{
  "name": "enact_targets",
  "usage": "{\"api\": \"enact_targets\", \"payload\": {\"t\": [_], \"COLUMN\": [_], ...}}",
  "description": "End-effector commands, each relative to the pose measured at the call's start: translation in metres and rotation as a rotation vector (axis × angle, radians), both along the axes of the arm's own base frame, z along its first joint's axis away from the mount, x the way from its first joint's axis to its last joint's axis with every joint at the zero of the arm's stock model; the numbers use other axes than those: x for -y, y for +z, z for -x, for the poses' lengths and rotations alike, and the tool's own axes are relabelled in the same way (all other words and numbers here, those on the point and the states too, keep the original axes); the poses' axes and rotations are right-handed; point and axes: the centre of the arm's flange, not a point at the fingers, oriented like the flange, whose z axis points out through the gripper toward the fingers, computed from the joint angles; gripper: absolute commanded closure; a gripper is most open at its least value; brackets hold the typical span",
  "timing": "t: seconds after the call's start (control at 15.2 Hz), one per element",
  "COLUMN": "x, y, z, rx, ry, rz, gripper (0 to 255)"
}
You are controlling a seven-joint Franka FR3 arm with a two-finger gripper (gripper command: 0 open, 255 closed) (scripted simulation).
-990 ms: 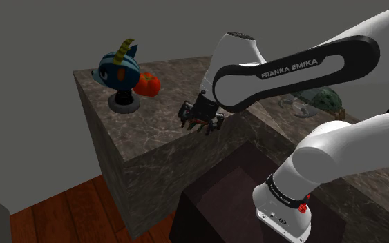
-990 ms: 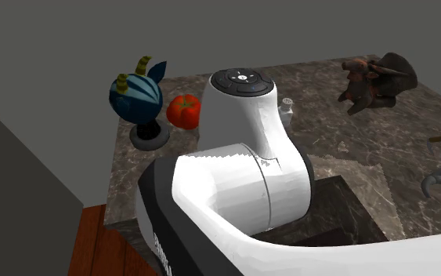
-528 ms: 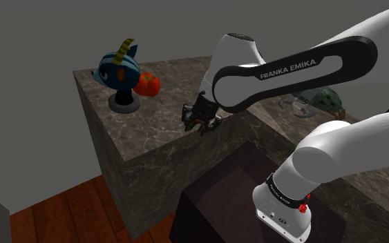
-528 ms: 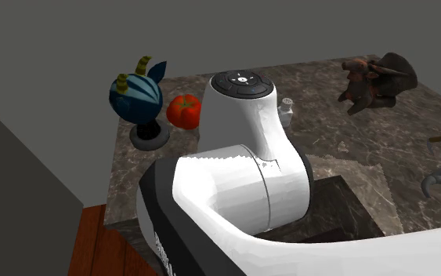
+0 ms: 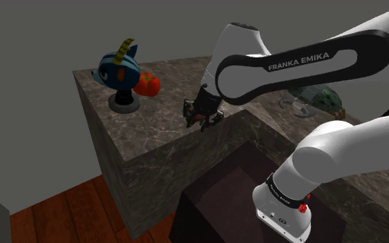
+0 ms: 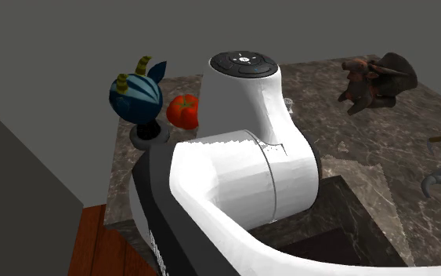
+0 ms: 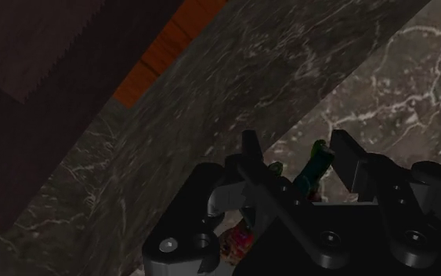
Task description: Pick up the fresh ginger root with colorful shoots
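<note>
Since half a second ago the arm's upper link sits higher in the shoulder view, and the pincer (image 5: 201, 119) with it, just above the near edge of the dark marbled surface (image 5: 144, 131). In the second exterior view the white elbow (image 6: 246, 118) also stands higher and now covers part of the fish figure's base. Wrist view: pincer (image 7: 298, 161) pinching the ginger root (image 7: 314, 168), a green shoot standing up between the two fingers, a reddish bit low by the palm; most of the root is hidden by the pincer's body. Beyond it, the surface's edge and a strip of wooden floor (image 7: 168, 51). Well apart at the far corner: blue fish figure (image 5: 119, 69) on a round base, a red-orange round fruit (image 5: 147, 83) just beside it. A brown creature figure (image 6: 375, 78) sits far across the surface.
</note>
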Motion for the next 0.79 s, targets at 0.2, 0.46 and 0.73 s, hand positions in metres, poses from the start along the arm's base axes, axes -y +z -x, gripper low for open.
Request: {"api": "enact_targets", "payload": {"t": [0.2, 0.46, 0.73], "x": [0.000, 0.000, 0.000], "y": [0.025, 0.046, 0.058], "z": [0.000, 0.000, 0.000], "rx": [-0.001, -0.001, -0.001], "ry": [0.000, 0.000, 0.000], "rz": [0.000, 0.000, 0.000], "gripper": [255, 255, 255]}}
